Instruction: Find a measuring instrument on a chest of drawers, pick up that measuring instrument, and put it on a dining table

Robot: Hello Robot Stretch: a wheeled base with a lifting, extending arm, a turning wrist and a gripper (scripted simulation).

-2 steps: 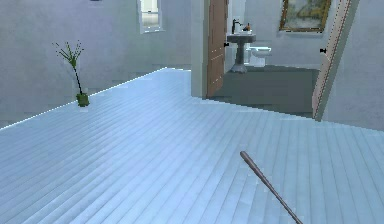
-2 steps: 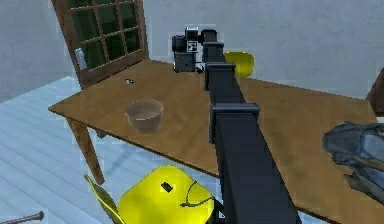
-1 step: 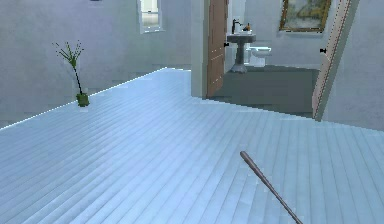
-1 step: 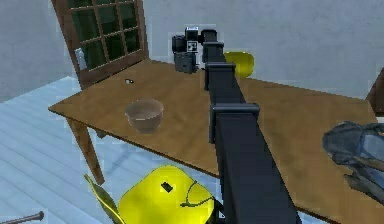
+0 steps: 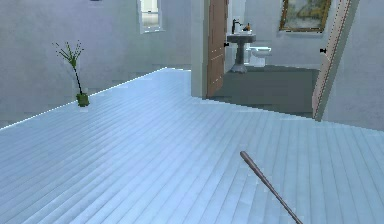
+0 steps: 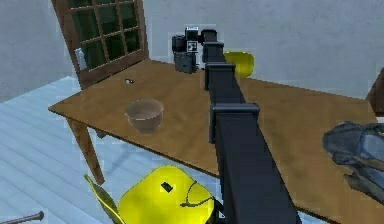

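- My arm [image 6: 232, 120] reaches out over the wooden dining table [image 6: 300, 115]; my gripper [image 6: 180, 52] is at the table's far edge.
- Grip state: cannot tell. The table and a yellow chair [image 6: 241, 64] lie behind the fingers, so I can't tell if I hold anything.
- I cannot tell whether the measuring instrument is at my gripper.
- On the table: bowl [image 6: 146, 114] near the front edge, dark crumpled heap [image 6: 358, 150] at the arm side view's right.
- Second yellow chair [image 6: 168, 196] at the near side.
- Forward view: pale plank floor [image 5: 130, 150], potted plant [image 5: 78, 78] by the wall, long stick [image 5: 270, 186] on the floor, open door [image 5: 216, 45] to a bathroom with sink [image 5: 240, 40].
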